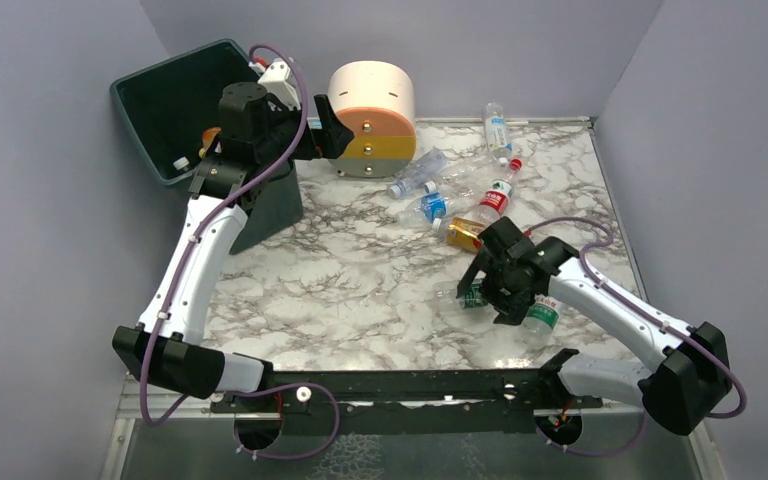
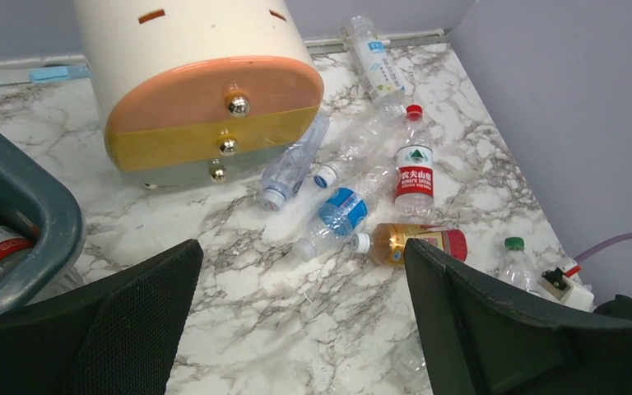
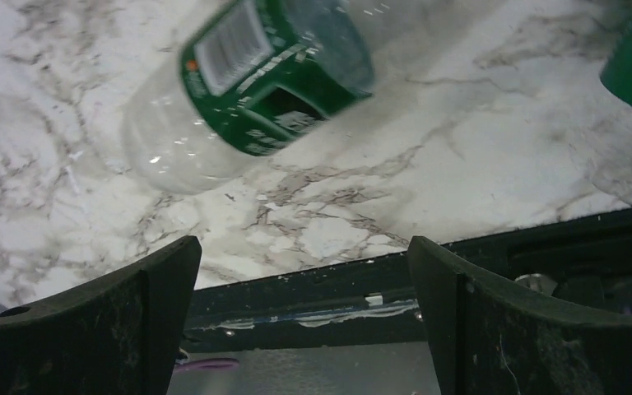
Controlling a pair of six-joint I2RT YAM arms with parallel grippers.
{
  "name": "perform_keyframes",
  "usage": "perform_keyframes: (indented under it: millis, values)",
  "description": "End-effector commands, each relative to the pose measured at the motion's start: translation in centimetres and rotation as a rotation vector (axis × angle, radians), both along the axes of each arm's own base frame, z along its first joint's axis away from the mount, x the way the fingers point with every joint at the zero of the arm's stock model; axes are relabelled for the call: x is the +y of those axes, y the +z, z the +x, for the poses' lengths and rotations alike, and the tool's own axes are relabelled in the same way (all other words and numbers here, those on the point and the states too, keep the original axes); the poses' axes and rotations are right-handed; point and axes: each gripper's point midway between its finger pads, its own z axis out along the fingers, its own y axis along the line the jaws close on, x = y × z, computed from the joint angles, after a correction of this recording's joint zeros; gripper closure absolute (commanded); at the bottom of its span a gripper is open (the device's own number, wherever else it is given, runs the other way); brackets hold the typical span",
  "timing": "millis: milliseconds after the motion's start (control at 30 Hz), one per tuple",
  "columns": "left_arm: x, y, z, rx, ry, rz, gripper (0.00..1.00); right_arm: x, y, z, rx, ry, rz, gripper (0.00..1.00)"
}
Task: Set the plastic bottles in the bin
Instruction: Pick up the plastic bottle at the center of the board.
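While hovering by the bin, spreads left claw wide and empty, with drawer unit just ahead. Shows Chinese characters on a red-labelled bottle among bottles strewn on the table. Spreads right claw wide, empty, just above a green-labelled bottle.

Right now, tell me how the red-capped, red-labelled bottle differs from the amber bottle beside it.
Colour: the red-capped bottle is clear; the amber bottle is orange-brown. Cap: the red-capped bottle's is red, the amber bottle's white. Pose: in the left wrist view the red-capped bottle points toward the back wall, the amber bottle lies crosswise. Both lie on their sides on the table, outside the bin.
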Motion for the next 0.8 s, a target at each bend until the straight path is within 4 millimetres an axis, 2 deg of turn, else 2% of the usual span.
perform_keyframes:
  millis: [0,333,533,767]
  values:
    - [-1.0,0.2,0.0,-0.026,-0.054,-0.014,0.01,-0.5,-0.9,-0.6,0.099,-0.240,-0.005,0.00]
    - [-1.6,-1.8,0.6,0.003,-0.084,-0.006,0.01,0.1,-2.7,1.7,0.130,-0.482,-0.020,0.00]
    - [-1.3,-2.2,0.8,0.009,-0.085,-0.003,0.01,0.5,-4.7,2.6,0.190,-0.534,-0.083,0.01]
    - [-0.8,-2.6,0.8,0.014,-0.083,0.000,0.01,0.3,-5.9,4.1,0.160,-0.538,-0.122,0.01]
